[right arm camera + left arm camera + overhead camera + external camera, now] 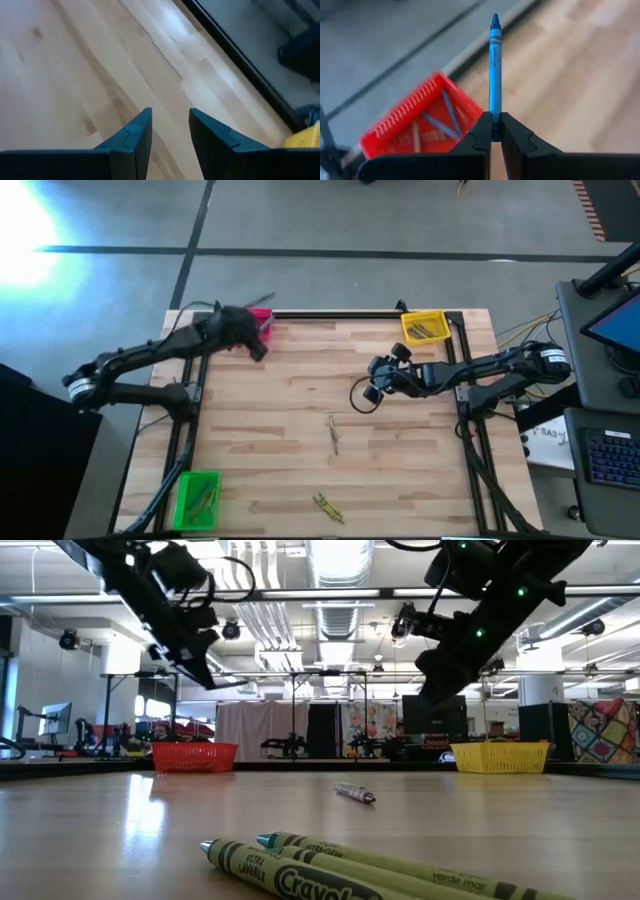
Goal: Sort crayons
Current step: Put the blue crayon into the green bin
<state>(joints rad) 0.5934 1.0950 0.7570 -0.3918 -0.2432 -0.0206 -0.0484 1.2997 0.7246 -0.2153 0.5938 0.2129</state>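
A pale wooden tabletop (300, 430) stands on a grey workshop floor, with a bin at three of its corners. The left gripper (492, 131) has its fingers (481, 134) clenched on the lower end of a blue crayon (494, 70), which stands straight out beyond them. In the high view this gripper sits at the upper left of the tabletop, just beside the pink bin (262, 323), where a few crayons already lie. The right gripper (170, 131) hangs in the right-centre of the high view with its fingers released and nothing between them, only bare wood beneath.

The step in hand looks like a delivery: the blue crayon is being carried to the pink bin. The next move probably calls for bringing the fingers over the bin's opening and letting go. Loose crayons remain: one near mid-frame (333, 434) and an olive pair at the bottom edge (327, 507). The yellow bin (425, 327) upper right and green bin (197, 498) lower left already hold some.
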